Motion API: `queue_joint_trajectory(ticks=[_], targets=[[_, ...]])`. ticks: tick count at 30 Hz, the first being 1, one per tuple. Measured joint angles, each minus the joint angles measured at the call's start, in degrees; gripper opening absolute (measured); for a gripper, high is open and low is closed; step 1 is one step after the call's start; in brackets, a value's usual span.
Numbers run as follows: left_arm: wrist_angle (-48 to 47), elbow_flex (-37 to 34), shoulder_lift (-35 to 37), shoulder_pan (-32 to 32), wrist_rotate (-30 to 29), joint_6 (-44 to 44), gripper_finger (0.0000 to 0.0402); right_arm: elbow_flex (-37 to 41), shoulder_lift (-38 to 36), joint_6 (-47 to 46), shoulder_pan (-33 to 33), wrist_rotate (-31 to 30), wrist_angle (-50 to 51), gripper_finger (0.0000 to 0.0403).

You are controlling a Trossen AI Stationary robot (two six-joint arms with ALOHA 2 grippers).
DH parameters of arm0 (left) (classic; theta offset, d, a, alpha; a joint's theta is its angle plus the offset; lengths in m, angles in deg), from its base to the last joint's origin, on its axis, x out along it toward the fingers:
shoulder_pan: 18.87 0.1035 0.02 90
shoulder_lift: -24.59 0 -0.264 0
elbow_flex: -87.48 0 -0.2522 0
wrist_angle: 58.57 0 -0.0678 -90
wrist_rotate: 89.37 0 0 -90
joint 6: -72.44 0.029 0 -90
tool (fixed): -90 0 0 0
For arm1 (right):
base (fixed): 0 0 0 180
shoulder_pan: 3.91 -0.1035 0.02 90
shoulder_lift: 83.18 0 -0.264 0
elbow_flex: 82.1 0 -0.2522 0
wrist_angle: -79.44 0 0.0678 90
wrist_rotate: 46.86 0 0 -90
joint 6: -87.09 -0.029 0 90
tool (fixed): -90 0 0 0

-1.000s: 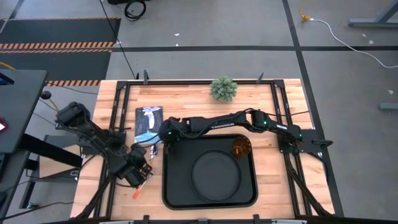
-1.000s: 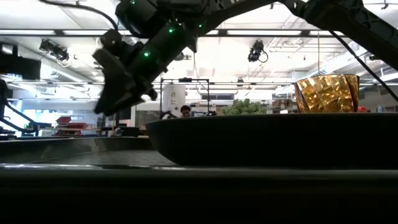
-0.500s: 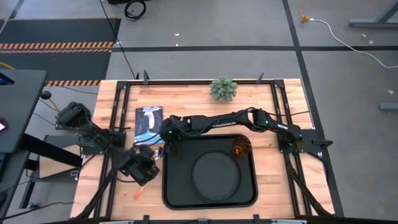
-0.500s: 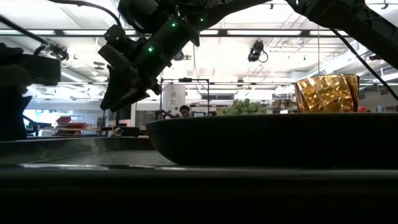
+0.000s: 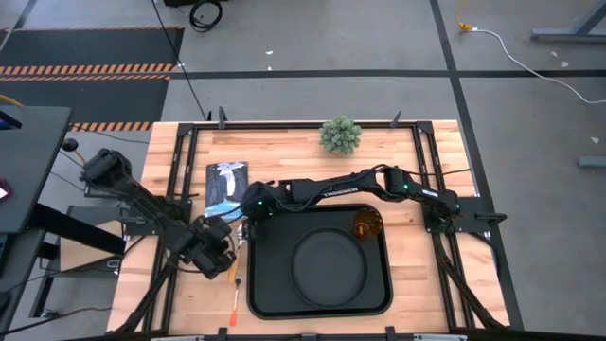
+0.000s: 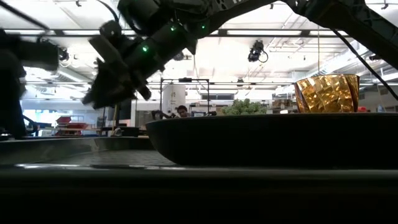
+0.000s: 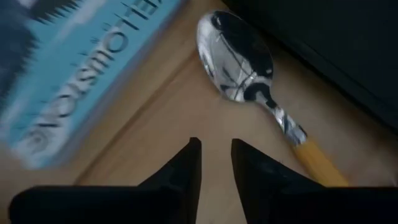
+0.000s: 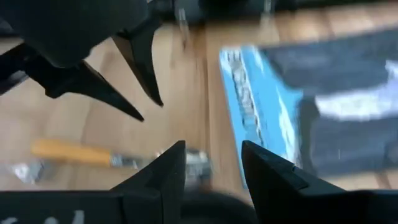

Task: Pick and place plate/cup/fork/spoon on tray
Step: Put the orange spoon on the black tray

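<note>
Two pieces already sit on the tray [image 5: 254, 284]: the plate [image 5: 327, 265] mid-tray and the cup [image 5: 366, 225] at its far right corner. The spoon [image 7: 239, 59] lies on the table just off the tray's left edge, beside a blue book [image 5: 225, 185], under my left gripper [image 7: 214, 144], jaws narrowly parted and empty; my right gripper [image 8: 211, 146] hangs close by, released. I judge the spoon light, stiff and slick, so I'd pinch across its orange handle [image 7: 317, 165], not the polished bowl.

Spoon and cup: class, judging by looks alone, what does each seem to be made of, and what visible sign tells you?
The spoon: its bowl looks like polished metal, since it mirrors its surroundings; the orange-yellow handle looks like plastic, though that is uncertain. The cup: translucent amber glass or plastic, with light glinting through a faceted wall; the look cannot settle which.
</note>
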State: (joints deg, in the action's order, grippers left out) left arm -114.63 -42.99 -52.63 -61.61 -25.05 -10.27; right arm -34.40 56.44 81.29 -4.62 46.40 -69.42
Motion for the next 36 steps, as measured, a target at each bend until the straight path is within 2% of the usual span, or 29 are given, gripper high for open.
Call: queue_joint_trajectory(ticks=[5, 8, 15, 19, 24, 36], targets=[[-11.47, 3.1, 7.98, -4.02, -0.34, -0.97, 0.0073, -2.76, 0.04, -0.68, 0.44, 0.02, -2.24, 0.0163], [-14.45, 4.14, 13.11, -6.33, -0.61, -1.98, 0.0061, -3.74, -0.04, -0.68, 0.57, -0.22, -2.92, 0.0163], [-14.92, 4.3, 21.79, -9.04, -3.03, -2.15, 0.004, -0.1, 0.09, -1.3, -1.61, -1.97, -4.51, 0.0163], [-15.01, 4.3, 24.24, -9.27, -3.71, -2.08, 0.0031, 2.69, -0.04, -2.01, -3.17, -2.93, -8.28, 0.0163], [-15.12, 4.32, 26.1, -9.27, -4.17, -1.5, 0.0022, 3.65, 0.15, 2.17, -5.22, -3.46, -8.21, 0.0163], [-14.95, 4.34, 35.61, -9.19, -10.06, -0.63, 0.0009, -7.93, -0.14, 14.38, -12.39, -5.64, -1.49, 0.0163]])
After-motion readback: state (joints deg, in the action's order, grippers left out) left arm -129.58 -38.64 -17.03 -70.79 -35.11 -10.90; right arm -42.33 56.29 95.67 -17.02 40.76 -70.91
